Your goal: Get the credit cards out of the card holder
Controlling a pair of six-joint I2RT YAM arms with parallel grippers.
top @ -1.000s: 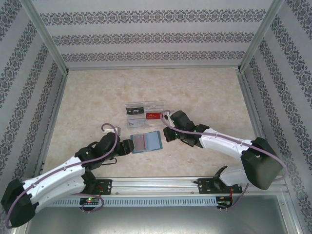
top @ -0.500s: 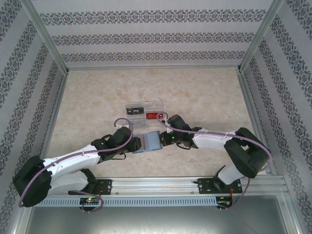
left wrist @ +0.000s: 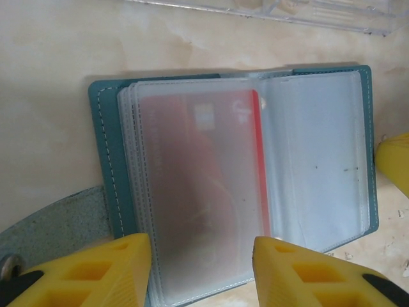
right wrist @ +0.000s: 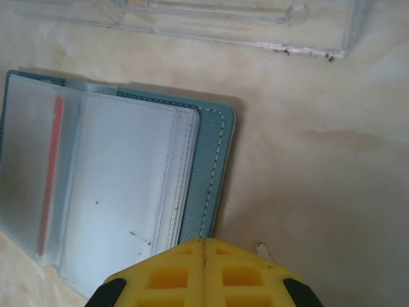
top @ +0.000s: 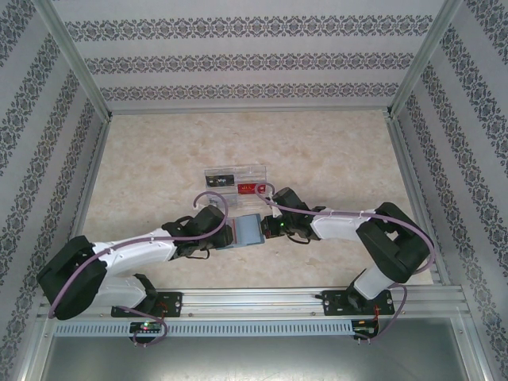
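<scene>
The teal card holder (top: pixel 250 230) lies open on the table between both grippers, its clear sleeves up. A red credit card (left wrist: pixel 204 179) sits inside the top sleeve of the left half. My left gripper (left wrist: pixel 203 256) is over the near end of that sleeve, its yellow fingers apart either side of the card and holding nothing. In the top view the left gripper (top: pixel 230 236) is at the holder's left side. My right gripper (right wrist: pixel 204 243) is shut, its tip against the teal right edge of the holder (right wrist: pixel 211 166). The card's red edge (right wrist: pixel 51 166) shows through the plastic.
A clear plastic tray (top: pixel 236 184) with a dark and a red card in it stands just behind the holder, close to both wrists. A metal rail runs along the near table edge (top: pixel 262 302). Patterned walls enclose the sides and back.
The left arm has reached right onto the holder's left half and its jaws have narrowed. The right gripper has slid left to the holder's right edge, staying shut.
</scene>
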